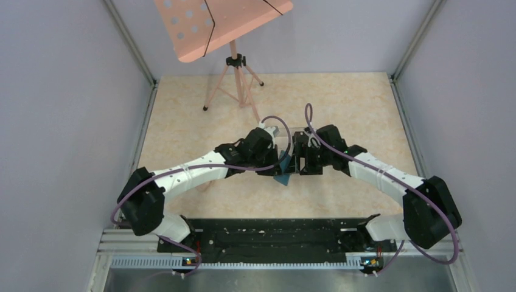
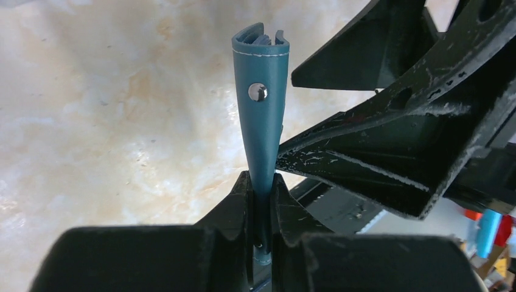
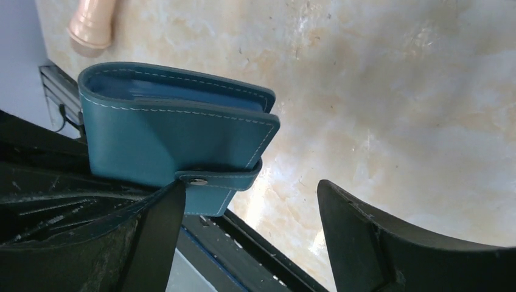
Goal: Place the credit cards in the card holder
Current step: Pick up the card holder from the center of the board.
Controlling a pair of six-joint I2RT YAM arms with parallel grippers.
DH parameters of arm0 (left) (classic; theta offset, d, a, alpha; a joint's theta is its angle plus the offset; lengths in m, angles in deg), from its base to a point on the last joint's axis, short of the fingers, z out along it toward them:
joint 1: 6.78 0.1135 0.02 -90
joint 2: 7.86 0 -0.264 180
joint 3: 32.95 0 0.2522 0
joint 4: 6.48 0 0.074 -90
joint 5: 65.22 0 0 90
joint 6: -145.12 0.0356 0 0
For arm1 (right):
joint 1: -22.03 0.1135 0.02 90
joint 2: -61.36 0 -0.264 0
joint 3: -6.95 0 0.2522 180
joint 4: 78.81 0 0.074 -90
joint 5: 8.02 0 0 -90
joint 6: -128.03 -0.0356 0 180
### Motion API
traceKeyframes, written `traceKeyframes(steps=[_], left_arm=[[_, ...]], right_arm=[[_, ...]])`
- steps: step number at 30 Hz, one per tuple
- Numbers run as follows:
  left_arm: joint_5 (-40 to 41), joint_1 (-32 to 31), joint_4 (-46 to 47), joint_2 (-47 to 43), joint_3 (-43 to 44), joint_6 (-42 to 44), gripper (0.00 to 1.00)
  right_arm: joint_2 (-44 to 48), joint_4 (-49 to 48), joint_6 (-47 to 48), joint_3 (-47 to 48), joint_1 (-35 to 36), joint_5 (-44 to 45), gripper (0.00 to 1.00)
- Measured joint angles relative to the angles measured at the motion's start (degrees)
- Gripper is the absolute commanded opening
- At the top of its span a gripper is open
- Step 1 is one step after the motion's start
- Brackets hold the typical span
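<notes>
The teal card holder [image 2: 261,121] is folded shut and held on edge above the table, its spine facing the left wrist camera and its snap tab the right one. My left gripper [image 2: 261,188] is shut on its lower edge. In the right wrist view the card holder [image 3: 176,140] sits just left of my right gripper [image 3: 249,188], which is open; its left finger [image 3: 152,231] touches the tab and the other stands well clear. From above, both grippers [image 1: 281,163] [image 1: 299,164] meet at mid-table over the card holder [image 1: 283,178]. The credit cards are hidden from every view.
A pink music stand [image 1: 234,61] stands at the back of the marble-patterned table [image 1: 353,103], and another pink thing shows in the right wrist view. A black rail [image 1: 268,234] runs along the near edge. Grey walls close in both sides.
</notes>
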Motion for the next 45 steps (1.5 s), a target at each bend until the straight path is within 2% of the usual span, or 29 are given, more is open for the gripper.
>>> traceKeyframes(steps=[6,11,17,19,25,30,35,41,45], left_arm=[[3.28,-1.16,-4.33,2.56,1.79,1.42,0.0],[5.07,-1.86,-6.1,3.41,3.78,1.86,0.0],[6.14,-2.93,-8.63,5.55,6.43,2.99,0.0],[6.49,-3.34,-9.38,6.58,7.28,3.39,0.0],[7.74,-4.72,-11.37,8.92,9.84,4.46,0.0],[7.63,-5.18,-11.78,8.94,9.86,4.39,0.0],[7.21,-5.38,-11.13,8.74,9.79,4.13,0.0],[6.29,-5.49,-10.73,8.61,9.68,3.78,0.0],[6.23,-5.62,-10.56,8.61,9.66,3.21,0.0]], right_arm=[[-4.85,2.71,-0.7,2.95,2.6,3.15,0.78],[-4.31,3.91,-0.46,3.91,2.69,4.42,0.8],[-3.74,4.26,-0.13,3.93,2.69,5.42,0.78],[-4.15,5.22,-0.13,4.24,2.69,5.86,0.74],[-5.38,8.52,0.83,7.67,2.71,9.27,0.54],[-7.85,10.49,2.95,10.03,3.34,14.34,0.53],[-9.01,11.89,4.74,9.25,3.72,16.7,0.57],[-5.16,12.02,4.7,6.97,3.72,17.07,0.78],[0.39,11.78,4.42,6.86,3.72,17.22,0.81]])
